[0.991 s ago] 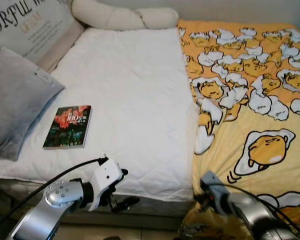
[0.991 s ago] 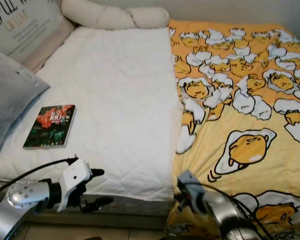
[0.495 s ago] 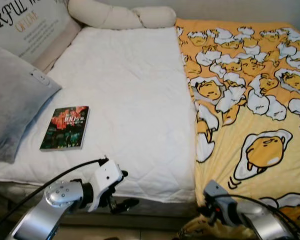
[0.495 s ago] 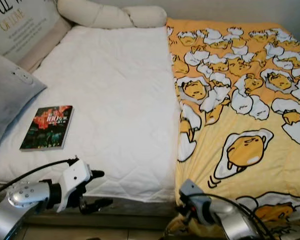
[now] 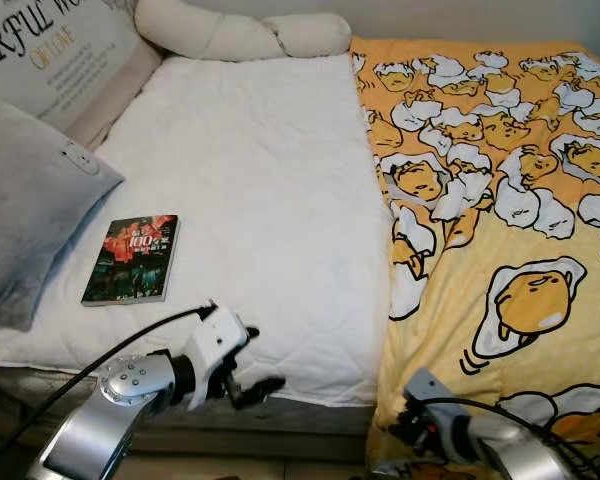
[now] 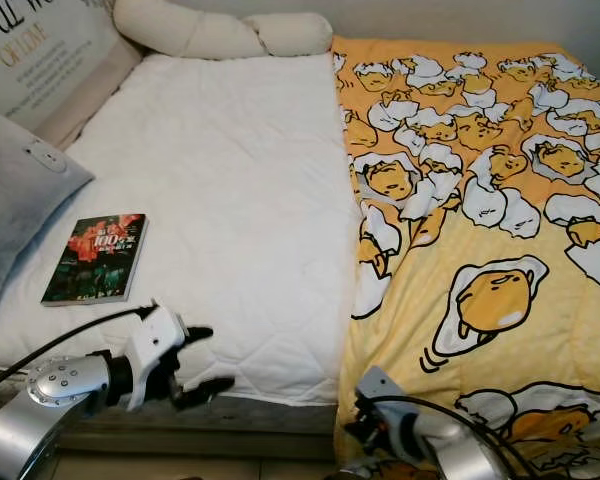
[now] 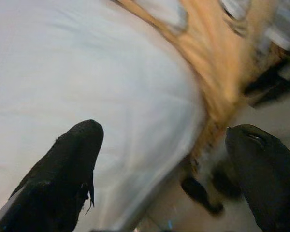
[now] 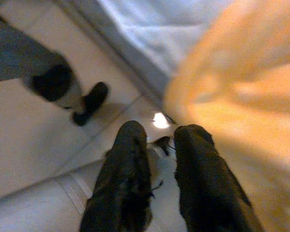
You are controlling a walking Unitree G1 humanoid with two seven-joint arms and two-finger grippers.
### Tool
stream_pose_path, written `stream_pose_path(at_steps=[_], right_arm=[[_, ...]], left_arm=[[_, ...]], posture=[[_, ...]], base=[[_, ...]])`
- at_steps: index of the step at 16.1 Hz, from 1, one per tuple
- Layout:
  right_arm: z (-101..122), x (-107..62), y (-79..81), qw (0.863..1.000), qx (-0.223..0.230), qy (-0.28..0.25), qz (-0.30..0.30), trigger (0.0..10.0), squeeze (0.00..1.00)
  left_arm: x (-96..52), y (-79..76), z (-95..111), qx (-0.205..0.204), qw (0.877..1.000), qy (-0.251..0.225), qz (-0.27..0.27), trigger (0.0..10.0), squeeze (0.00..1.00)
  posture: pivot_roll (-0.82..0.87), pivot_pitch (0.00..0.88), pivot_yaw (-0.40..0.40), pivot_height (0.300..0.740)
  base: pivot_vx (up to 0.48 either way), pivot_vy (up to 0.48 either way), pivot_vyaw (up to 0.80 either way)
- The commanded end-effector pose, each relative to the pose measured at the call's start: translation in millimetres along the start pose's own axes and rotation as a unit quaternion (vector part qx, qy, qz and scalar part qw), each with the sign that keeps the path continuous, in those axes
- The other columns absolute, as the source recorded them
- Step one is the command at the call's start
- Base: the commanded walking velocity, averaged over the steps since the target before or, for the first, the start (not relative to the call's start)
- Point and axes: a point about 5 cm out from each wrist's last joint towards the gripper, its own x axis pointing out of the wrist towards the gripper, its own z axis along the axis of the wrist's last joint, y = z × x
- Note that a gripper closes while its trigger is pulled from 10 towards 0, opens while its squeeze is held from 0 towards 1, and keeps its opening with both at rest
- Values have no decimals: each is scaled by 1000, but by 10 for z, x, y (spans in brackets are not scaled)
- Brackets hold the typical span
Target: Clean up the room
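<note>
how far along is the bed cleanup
Early on. The yellow blanket covers just the right half of the bed; the white mattress pad lies bare. A book is on the pad beside the grey pillow. In hand: nothing yet. The left end effector hangs open at the bed's near edge, the right end effector low by the blanket's hem.

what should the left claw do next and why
Probably reach forward and left to the book. The left claw hangs open at the bed's near edge, and the book lies loose on the white mattress pad, beside the grey pillow.
</note>
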Motion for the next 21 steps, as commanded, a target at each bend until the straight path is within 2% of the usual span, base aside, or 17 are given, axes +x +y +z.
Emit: stream_pose_path(at_steps=[1, 2, 3, 4, 6, 7, 8, 9, 11, 13, 15, 16, 18, 21], right_arm=[[95, -100, -105, 999, -22, -17, -40, 10000, 1000], [300, -309, -195, 994, -40, -66, -81, 10000, 1000], [420, -419, -201, 991, -43, -90, -91, 10000, 1000], [647, -606, -164, 984, -47, -138, -104, 10000, 1000], [876, -759, -79, 976, -47, -186, -102, 10000, 1000], [1093, -828, -69, 958, -42, -248, -139, 10000, 1000], [1160, -807, -127, 944, -20, -273, -182, 10000, 1000], [1234, -701, -206, 922, 20, -297, -246, 10000, 1000], [1286, -611, -196, 901, 56, -306, -301, 10000, 1000], [1308, -596, -153, 899, 60, -308, -305, 10000, 1000], [1310, -538, -94, 894, 87, -314, -307, 10000, 1000], [1304, -526, -91, 891, 96, -318, -309, 10000, 1000], [1257, -486, -125, 890, 93, -313, -320, 10000, 1000], [1199, -469, -160, 888, 96, -307, -329, 10000, 1000]], left_arm=[[-35, 81, 7, -16, 999, -18, 42, 10000, 373], [-49, 119, 54, -49, 992, -65, 99, 10000, 365], [-63, 132, 69, -58, 987, -84, 123, 10000, 373], [-79, 175, 88, -73, 976, -109, 173, 10000, 373], [-84, 218, 114, -93, 963, -131, 215, 10000, 380], [-85, 252, 159, -104, 949, -150, 256, 10000, 384], [-74, 263, 187, -103, 944, -156, 273, 10000, 384], [-32, 270, 227, -88, 941, -155, 287, 10000, 380], [4, 266, 250, -78, 939, -154, 298, 10000, 384], [5, 265, 261, -80, 936, -158, 305, 10000, 384], [1, 277, 252, -82, 930, -155, 323, 10000, 380], [3, 292, 246, -80, 927, -152, 334, 10000, 376], [-19, 422, 217, -75, 912, -139, 378, 10000, 384], [-45, 477, 201, -70, 907, -134, 392, 10000, 380]], posture=[[13, 0, 36, 740], [-23, 0, 35, 740], [-34, 0, 30, 740], [-39, 0, 26, 740], [-45, 0, 21, 740], [-56, 0, 19, 740], [-54, 0, 20, 740], [-50, 0, 17, 740], [-40, 0, 15, 740], [-40, 0, 15, 740], [-29, 0, 22, 740], [-30, 0, 26, 740], [-33, 0, 38, 740], [-34, 0, 41, 740]], base=[[0, 0, 0], [0, 0, 0], [0, 0, 0], [0, 0, 0], [0, 0, 0], [0, -326, 0], [0, -454, 0], [0, -480, 0], [0, -480, 0], [0, -480, 0], [0, -480, 0], [0, -480, 0], [0, -480, 0], [0, -480, 0]])
